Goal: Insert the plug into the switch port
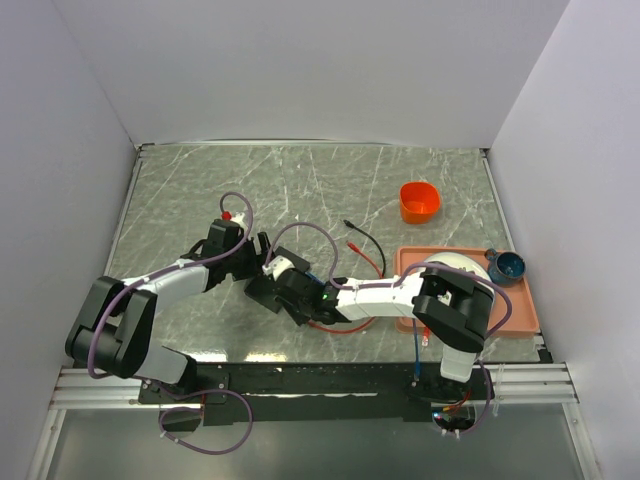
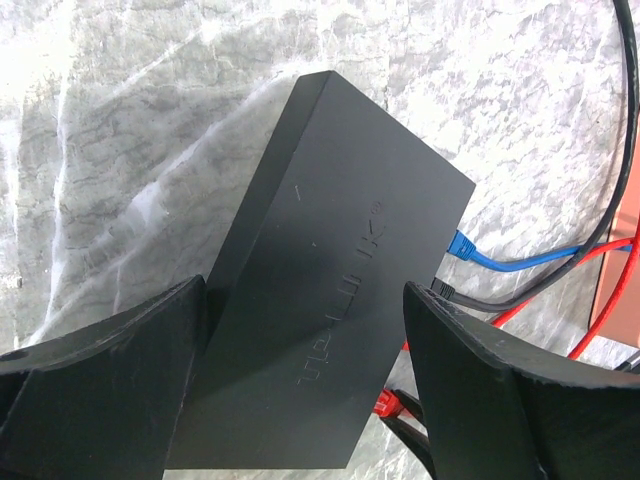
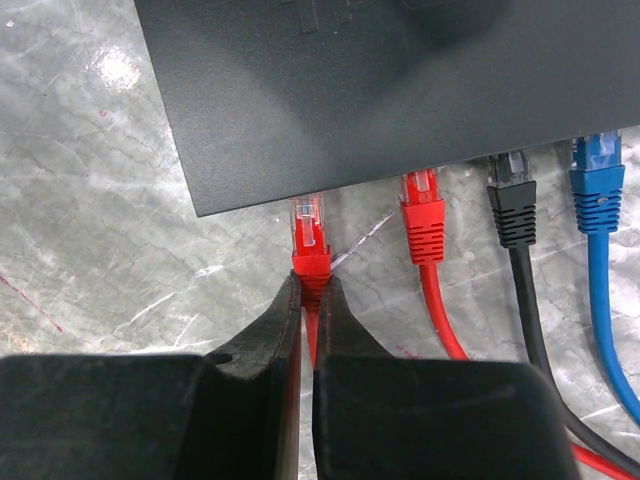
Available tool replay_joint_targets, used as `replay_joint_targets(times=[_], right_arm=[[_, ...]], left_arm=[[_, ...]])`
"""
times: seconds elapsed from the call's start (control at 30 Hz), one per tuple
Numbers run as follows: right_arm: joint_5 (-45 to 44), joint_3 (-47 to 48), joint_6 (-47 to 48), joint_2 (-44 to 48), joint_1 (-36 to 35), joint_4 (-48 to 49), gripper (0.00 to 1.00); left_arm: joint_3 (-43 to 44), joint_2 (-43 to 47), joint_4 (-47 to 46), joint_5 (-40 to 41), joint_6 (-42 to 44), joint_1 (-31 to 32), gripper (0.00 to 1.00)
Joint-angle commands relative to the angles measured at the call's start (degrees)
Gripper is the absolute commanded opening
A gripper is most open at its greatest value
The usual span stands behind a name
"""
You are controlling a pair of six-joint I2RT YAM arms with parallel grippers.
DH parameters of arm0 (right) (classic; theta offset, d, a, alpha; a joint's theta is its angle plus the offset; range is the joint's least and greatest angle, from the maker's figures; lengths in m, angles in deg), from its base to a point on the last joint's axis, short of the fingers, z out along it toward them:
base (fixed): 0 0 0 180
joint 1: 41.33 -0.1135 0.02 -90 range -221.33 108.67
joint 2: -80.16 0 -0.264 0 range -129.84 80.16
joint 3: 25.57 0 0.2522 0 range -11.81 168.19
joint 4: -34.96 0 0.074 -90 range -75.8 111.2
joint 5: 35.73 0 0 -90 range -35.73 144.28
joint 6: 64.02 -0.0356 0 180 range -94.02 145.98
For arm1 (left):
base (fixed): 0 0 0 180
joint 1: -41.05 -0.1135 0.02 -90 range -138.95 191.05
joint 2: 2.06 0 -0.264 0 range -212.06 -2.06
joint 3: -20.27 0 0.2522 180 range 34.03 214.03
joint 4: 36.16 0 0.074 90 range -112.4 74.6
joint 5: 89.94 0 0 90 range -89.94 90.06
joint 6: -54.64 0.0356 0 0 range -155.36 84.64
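The black switch (image 3: 400,90) lies flat, and its ports are hidden under its near edge. My right gripper (image 3: 311,282) is shut on the red boot of the plug (image 3: 309,235). The plug's clear tip meets the switch's edge at the leftmost position; how deep it sits I cannot tell. Red (image 3: 422,215), black (image 3: 512,200) and blue (image 3: 597,190) plugs sit in the ports beside it. My left gripper (image 2: 305,290) spans the switch (image 2: 330,260) wide, one finger (image 2: 120,390) against its back side and the other finger (image 2: 500,390) at its port side. From above both grippers meet at the switch (image 1: 262,292).
A salmon-pink tray (image 1: 522,312) at the right holds a white object (image 1: 462,266), with a blue cup (image 1: 507,266) at its rim. An orange cup (image 1: 420,201) stands behind it. Loose black and red cables (image 1: 366,240) trail across the marble between switch and tray.
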Motion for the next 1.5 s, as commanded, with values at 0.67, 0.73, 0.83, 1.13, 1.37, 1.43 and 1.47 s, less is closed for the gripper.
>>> replay_joint_targets(times=[0.67,0.73,0.83,1.13,1.37,1.43,1.47], right_arm=[[-3.4,4.7,-2.2,-0.5,-1.7,-1.2,0.0],[-3.6,5.1,-2.2,-0.9,-1.6,-1.8,0.0],[-3.5,5.7,-2.0,-1.5,-1.6,-2.1,0.0],[-3.2,5.7,-2.4,-2.6,-1.5,-2.1,0.0],[-4.2,6.6,-2.9,-2.5,-1.5,-2.7,0.0],[-4.4,7.3,-3.2,-2.4,-1.5,-3.2,0.0],[-4.4,7.5,-3.3,-2.4,-1.5,-3.4,0.0]], left_arm=[[-1.3,-0.7,-2.0,-1.3,-1.0,1.4,0.82],[-1.3,-0.7,-1.9,-1.4,-1.0,1.6,0.82],[-1.2,-0.7,-2.0,-1.5,-1.2,1.6,0.82],[-1.2,-0.8,-3.2,-3.7,-2.3,1.9,0.82],[-1.4,-1.1,-2.9,-3.0,-2.6,3.2,0.81],[-1.6,-1.0,-2.7,-2.5,-2.5,3.7,0.78],[-1.7,-0.9,-2.8,-2.4,-2.5,4.1,0.78]])
